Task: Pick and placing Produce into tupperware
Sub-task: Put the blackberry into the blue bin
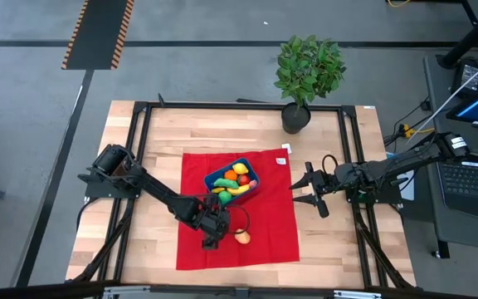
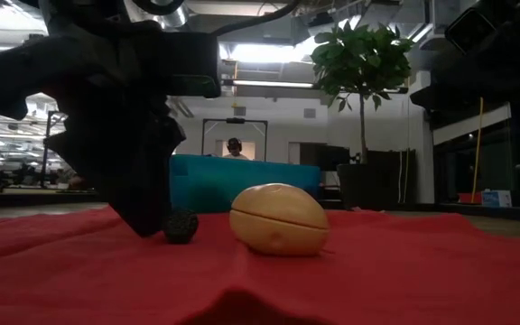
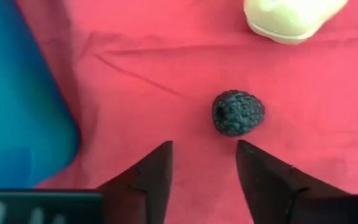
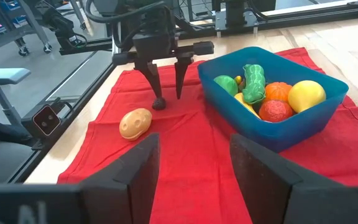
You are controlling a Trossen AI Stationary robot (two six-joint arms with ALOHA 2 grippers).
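The small dark berry (image 3: 238, 112), knobbly like a blackberry, lies on the red cloth (image 1: 268, 232) a little below the middle of the high view, just beside the blue tupperware (image 4: 303, 127) and not yet in it. In the left wrist view it sits just beyond the tips of the left hand (image 3: 204, 155), slightly toward the finger on the right of that frame rather than centred in the gap. The fingers (image 3: 157, 165) stand apart, clamped on nothing. The berry is nearly round, with no long axis to line up on, so I judge the coming move turns only on centring the gap over it and coming down.

In the right wrist view the same hand (image 4: 168, 94) points straight down at the cloth with the berry (image 4: 158, 102) at the foot of one finger, touching or nearly so. Near it, toward the lower left of that frame, lies a pale potato-shaped piece (image 4: 135, 123), also loose on the cloth. The tupperware already holds several fruits, among them a yellow one (image 4: 306, 95), an orange one (image 4: 277, 91) and a green one (image 4: 253, 82).

The right hand (image 1: 312, 193) waits near the cloth's right edge in the high view, fingers apart and empty, well apart from the berry. The left arm is clearly the nearer. A potted plant (image 1: 307, 75) stands at the tabletop (image 1: 160, 241)'s far edge.
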